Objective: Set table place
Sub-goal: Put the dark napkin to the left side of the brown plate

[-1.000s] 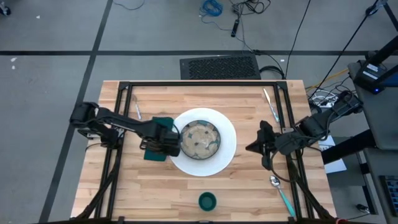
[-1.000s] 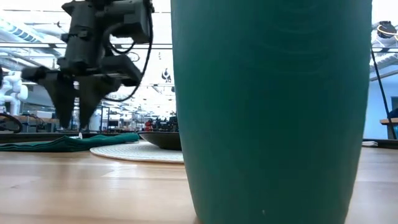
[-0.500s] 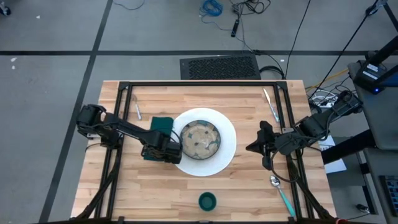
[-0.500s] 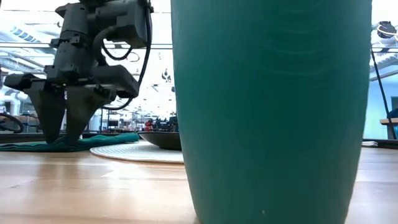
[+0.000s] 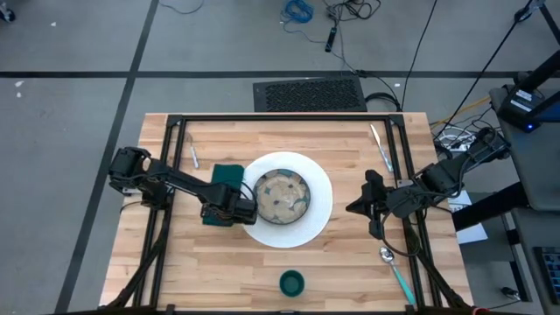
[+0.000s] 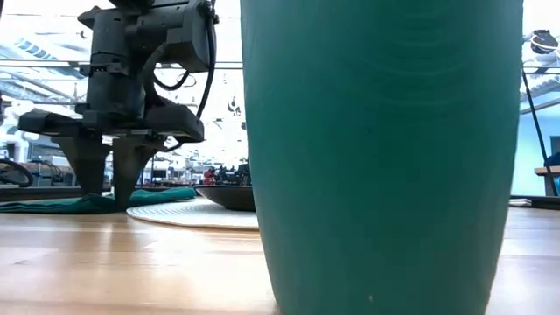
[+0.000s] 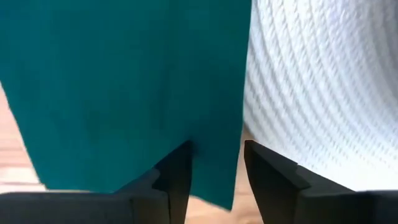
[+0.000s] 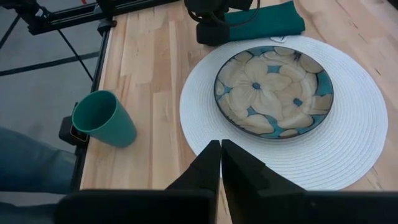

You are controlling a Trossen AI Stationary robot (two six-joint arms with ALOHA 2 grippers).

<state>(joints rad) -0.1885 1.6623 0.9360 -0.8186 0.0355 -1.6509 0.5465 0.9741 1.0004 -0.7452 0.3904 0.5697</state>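
A dark green napkin (image 5: 226, 175) lies flat on the table, left of the round white plate (image 5: 319, 214). The plate carries the speckled bowl (image 5: 282, 194). My left gripper (image 5: 232, 213) is open and points down at the napkin's near right corner, next to the plate's rim. In the left wrist view (image 7: 217, 168) one finger stands over the cloth (image 7: 124, 81) and the other by its edge beside the plate (image 7: 323, 81). My right gripper (image 5: 354, 208) is shut and empty, and hovers right of the plate. My left gripper comes from above, pointing down, at the napkin's near right corner (image 7: 211, 143). Its open fingertips (image 6: 122, 197) reach down to the level of the cloth, with a strip of the right edge between them. The napkin lies flat on the table. I cannot tell whether the tips touch it.
A green cup (image 5: 291, 283) stands near the front edge and fills the low view (image 6: 385, 157). A teal-handled spoon (image 5: 395, 269) lies at the near right. One silver utensil (image 5: 380, 146) lies at the far right and another (image 5: 192, 156) at the far left.
My left gripper has come down from above the napkin to cloth level. It has hardly moved sideways, and is at the napkin's near right corner. The napkin has stayed flat in place.
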